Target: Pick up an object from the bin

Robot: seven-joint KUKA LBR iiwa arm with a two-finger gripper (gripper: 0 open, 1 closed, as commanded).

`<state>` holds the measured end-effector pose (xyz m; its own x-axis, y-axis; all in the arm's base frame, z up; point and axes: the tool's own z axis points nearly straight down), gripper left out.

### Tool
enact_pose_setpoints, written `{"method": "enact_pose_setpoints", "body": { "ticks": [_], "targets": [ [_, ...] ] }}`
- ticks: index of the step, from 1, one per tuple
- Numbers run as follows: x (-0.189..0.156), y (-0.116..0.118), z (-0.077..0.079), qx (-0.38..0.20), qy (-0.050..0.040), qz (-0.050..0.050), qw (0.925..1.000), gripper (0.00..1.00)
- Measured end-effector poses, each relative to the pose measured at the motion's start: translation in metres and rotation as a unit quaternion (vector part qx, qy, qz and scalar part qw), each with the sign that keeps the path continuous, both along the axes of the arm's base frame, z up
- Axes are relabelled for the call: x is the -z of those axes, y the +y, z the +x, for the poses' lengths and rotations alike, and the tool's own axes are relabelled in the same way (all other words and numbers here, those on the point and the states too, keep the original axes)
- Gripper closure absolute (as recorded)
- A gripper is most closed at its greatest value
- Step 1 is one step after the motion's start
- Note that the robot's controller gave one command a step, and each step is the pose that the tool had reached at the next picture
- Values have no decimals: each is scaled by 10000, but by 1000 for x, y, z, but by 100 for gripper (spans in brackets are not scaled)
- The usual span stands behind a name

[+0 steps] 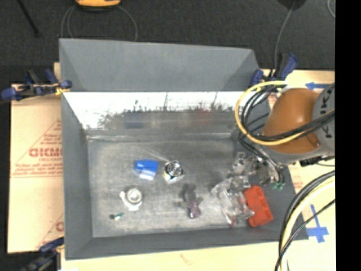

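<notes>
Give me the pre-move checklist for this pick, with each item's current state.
1. Gripper position: ok. The gripper hangs over the right end of the bin, above a clear plastic piece and a red block.
2. Load in the gripper: cannot tell.
3. Red block separate from its neighbour: not ok. The clear plastic piece lies against it.
4. Room beside the red block: not ok. It sits close to the bin's right wall.
5. Other things out of the way: ok. The blue cap, silvery piece, white round piece and dark figure lie apart, further left.
</notes>
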<state>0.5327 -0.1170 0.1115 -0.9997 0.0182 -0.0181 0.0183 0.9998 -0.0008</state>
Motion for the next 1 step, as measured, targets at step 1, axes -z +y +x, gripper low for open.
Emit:
{"method": "enact_pose_setpoints", "body": {
  "ticks": [1],
  "targets": [
    [-237,-13,12,-228,30,-22,9997,100]
  ]
}}
